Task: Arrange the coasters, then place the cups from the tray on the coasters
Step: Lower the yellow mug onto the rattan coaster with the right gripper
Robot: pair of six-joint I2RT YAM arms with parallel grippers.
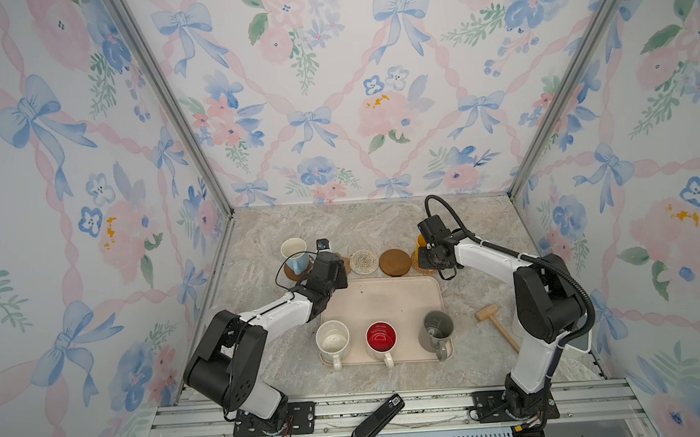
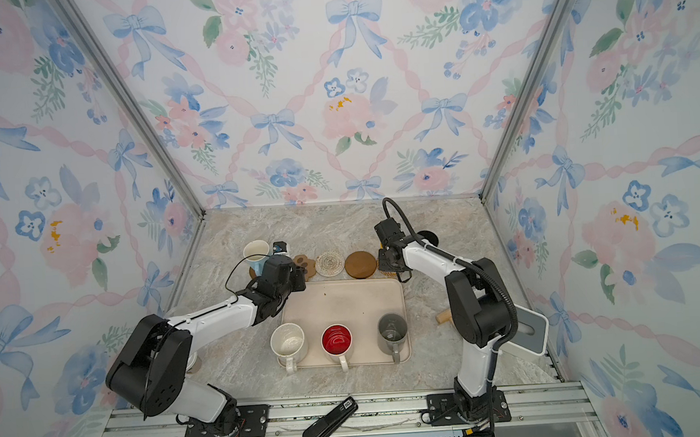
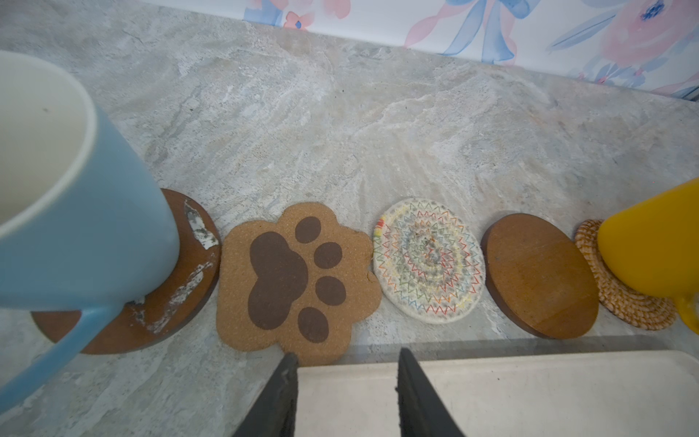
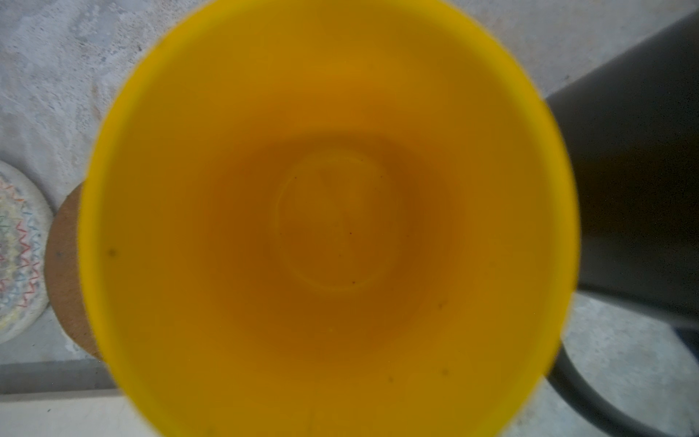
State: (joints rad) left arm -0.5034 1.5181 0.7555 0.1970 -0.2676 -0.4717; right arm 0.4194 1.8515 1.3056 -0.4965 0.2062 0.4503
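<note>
Stooping centre right, my right claw (image 1: pixel 427 253) crowds the yellow mug (image 1: pixel 420 240), grip unclear; left claw (image 3: pixel 346 357) parted, empty, at tray (image 3: pixel 529 393) rim

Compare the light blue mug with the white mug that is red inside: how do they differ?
The light blue mug stands on the dark brown coaster; the red-inside mug stands on the tray. The light blue mug is pale inside; the red-inside mug is red inside, white outside. Both stand upright, handles toward the robot.
</note>
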